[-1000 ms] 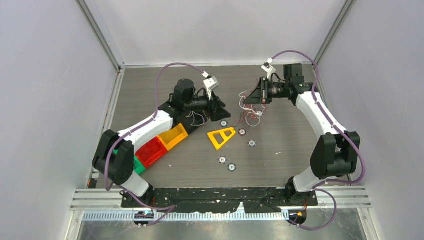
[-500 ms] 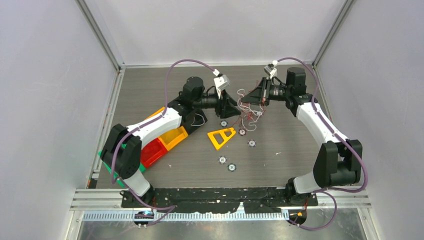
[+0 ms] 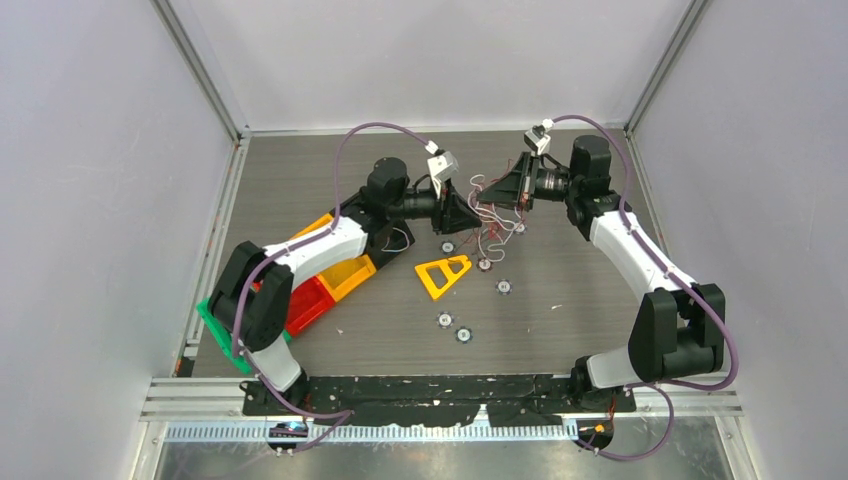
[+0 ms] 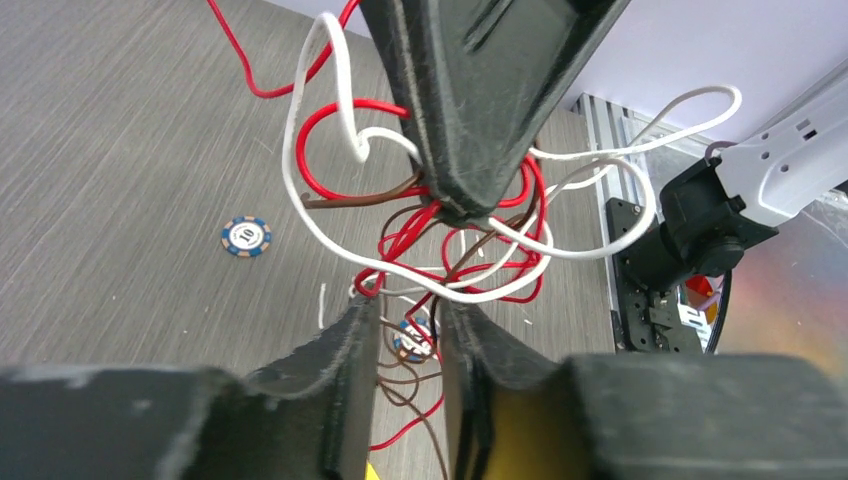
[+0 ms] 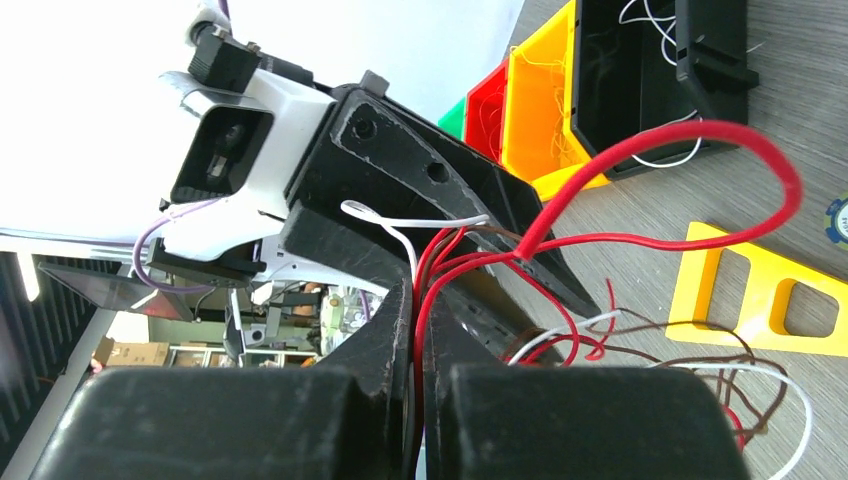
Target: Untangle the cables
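Left wrist view, cables [image 4: 480, 290] a red, white, brown looping tangle

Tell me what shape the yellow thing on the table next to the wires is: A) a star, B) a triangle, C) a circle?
B: the yellow piece has three straight sides, and it lies flat on the table beside the cables.

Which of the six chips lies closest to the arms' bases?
The right-hand chip of the pair in front of the yellow triangle; its neighbour sits slightly farther back, the other four up beside and beyond the triangle.
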Action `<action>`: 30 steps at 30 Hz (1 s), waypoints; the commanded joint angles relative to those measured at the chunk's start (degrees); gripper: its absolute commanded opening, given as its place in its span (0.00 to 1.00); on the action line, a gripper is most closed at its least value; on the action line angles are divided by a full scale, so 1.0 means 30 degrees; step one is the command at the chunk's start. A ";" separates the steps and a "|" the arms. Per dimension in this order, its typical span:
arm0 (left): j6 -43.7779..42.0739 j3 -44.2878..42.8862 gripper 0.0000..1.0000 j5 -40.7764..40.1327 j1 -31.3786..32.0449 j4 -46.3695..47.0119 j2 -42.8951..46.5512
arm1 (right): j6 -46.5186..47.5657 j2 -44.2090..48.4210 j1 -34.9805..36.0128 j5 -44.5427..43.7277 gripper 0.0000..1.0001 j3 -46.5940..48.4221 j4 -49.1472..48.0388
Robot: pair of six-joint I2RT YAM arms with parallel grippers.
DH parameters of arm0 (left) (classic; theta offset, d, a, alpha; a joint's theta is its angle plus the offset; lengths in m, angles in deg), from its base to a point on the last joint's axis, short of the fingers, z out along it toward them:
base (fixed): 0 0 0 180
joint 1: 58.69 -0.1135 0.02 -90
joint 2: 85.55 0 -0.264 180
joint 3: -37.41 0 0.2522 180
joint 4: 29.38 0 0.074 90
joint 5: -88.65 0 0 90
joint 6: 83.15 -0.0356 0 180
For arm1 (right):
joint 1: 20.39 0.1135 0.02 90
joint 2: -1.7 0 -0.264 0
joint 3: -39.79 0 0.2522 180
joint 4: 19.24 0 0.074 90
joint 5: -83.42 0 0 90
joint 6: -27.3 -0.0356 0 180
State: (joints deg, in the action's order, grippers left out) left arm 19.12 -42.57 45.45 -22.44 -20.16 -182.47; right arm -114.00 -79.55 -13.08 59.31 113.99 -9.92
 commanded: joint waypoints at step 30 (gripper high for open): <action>-0.2435 -0.0937 0.00 -0.0091 -0.4194 -0.7771 0.8192 | 1.4172 -0.3992 -0.5039 -0.5456 0.05 0.5504 1.1462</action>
State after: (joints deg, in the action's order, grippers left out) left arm 13.35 -38.20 48.12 -33.50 -36.99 -162.95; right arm -87.23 -89.15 -28.14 51.02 127.87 13.53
